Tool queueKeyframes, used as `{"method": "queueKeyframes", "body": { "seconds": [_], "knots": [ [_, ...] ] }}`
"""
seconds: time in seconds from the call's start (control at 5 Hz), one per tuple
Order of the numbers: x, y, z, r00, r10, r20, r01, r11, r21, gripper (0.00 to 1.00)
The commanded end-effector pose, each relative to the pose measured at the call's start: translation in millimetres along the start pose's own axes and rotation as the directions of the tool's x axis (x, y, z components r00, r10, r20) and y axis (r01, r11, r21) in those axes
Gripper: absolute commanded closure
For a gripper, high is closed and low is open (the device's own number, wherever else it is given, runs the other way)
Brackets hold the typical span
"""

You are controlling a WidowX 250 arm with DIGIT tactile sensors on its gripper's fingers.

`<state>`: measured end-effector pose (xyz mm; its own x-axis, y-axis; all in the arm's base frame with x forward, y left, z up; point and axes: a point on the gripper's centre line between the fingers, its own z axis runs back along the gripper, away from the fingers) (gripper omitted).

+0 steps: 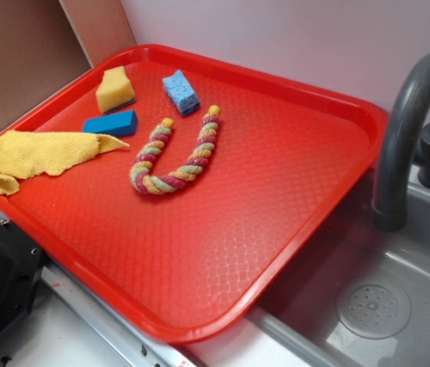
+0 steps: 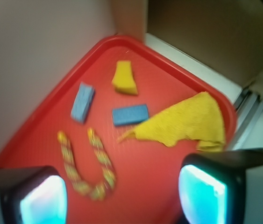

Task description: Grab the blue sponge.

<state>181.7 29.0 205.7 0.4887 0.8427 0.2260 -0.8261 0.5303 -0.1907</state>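
We see the blue sponge near the far rim of the red tray, between the yellow sponge and the rope toy, apart from both. Our gripper hangs high above, fingers spread wide, holding nothing. Bare tray surrounds the sponge.

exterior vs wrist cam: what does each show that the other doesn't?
Exterior only: the dark faucet, the grey sink with its drain, and the near part of the red tray.

Wrist only: the pincer, its two fingers spread apart with nothing between them, hanging above the tray.

Both: the blue sponge, yellow sponge, darker blue block, yellow cloth and the U-shaped rope, all lying on the tray.
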Motion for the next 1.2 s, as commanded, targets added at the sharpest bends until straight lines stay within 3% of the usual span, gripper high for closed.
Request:
{"method": "queueKeyframes", "body": {
  "seconds": [0.0,0.4,0.8,1.0],
  "knots": [
    [50.5,-21.3,-45.8,0.954,0.291,0.068,-0.293,0.956,0.01,0.0],
    [87.2,-53.4,-111.0,0.974,0.219,0.057,-0.22,0.975,0.028,0.0],
    [75.3,-68.9,-159.2,0.991,0.128,0.025,-0.129,0.99,0.058,0.0],
    [54.2,-75.7,-173.1,0.997,0.063,-0.034,-0.061,0.997,0.036,0.0]
  ]
}}
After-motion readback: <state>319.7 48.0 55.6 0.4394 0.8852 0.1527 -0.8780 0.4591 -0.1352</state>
